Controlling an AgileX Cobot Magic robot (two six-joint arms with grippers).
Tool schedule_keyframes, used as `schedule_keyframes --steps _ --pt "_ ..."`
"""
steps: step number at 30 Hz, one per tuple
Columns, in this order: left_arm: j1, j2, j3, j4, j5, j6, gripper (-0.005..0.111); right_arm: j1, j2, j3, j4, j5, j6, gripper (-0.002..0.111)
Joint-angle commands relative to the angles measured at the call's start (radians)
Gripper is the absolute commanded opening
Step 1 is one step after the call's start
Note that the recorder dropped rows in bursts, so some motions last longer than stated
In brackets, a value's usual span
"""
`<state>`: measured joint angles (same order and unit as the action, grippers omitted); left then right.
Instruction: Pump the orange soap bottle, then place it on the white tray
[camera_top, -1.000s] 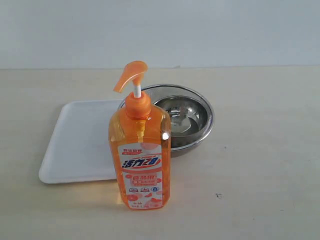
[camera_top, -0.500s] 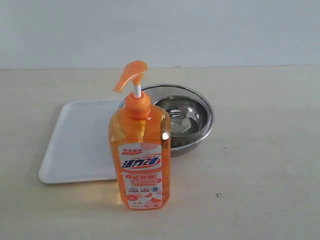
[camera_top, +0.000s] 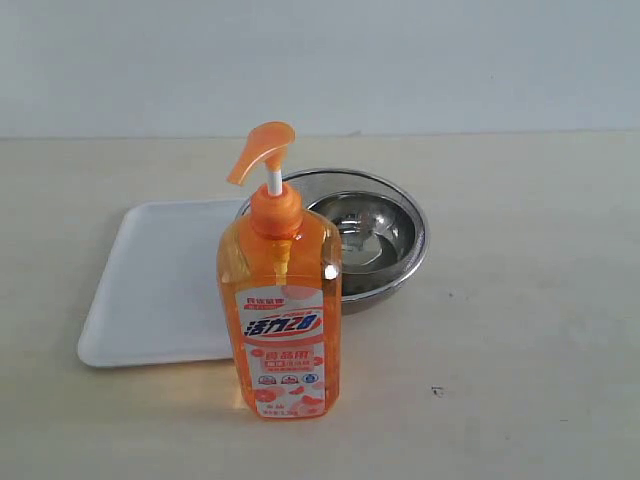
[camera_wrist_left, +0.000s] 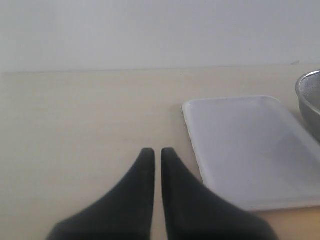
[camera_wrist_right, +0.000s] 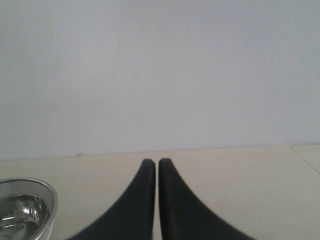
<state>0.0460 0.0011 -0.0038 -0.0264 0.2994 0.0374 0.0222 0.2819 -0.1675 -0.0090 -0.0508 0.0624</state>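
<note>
Orange bottle (camera_top: 285, 330) stands upright just beside the tray (camera_top: 150, 290); left tool (camera_wrist_left: 155, 151), probably nearer, and right tool (camera_wrist_right: 151, 161) are both clenched empty.

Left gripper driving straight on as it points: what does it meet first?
Nothing near, seemingly: only bare beige tabletop lies ahead of the left gripper; the flat white plastic tray sits aside.

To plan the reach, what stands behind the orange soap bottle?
Behind the soap bottle are a white tray and a steel bowl. It hides one tray corner and part of the bowl.
</note>
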Motion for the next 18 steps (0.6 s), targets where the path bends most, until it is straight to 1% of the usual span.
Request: schedule_keyframes --steps 1,11,18 --pt "-0.008 -0.001 0.004 -0.01 -0.003 -0.004 0.005 -0.002 0.003 -0.01 -0.001 -0.014 0.015 0.0" --pt "-0.008 -0.001 0.004 -0.01 -0.003 -0.004 0.005 -0.002 0.003 -0.01 -0.001 -0.019 0.014 0.0" --pt "-0.008 -0.001 0.004 -0.01 -0.003 -0.004 0.005 -0.002 0.095 -0.035 -0.001 0.022 -0.017 0.0"
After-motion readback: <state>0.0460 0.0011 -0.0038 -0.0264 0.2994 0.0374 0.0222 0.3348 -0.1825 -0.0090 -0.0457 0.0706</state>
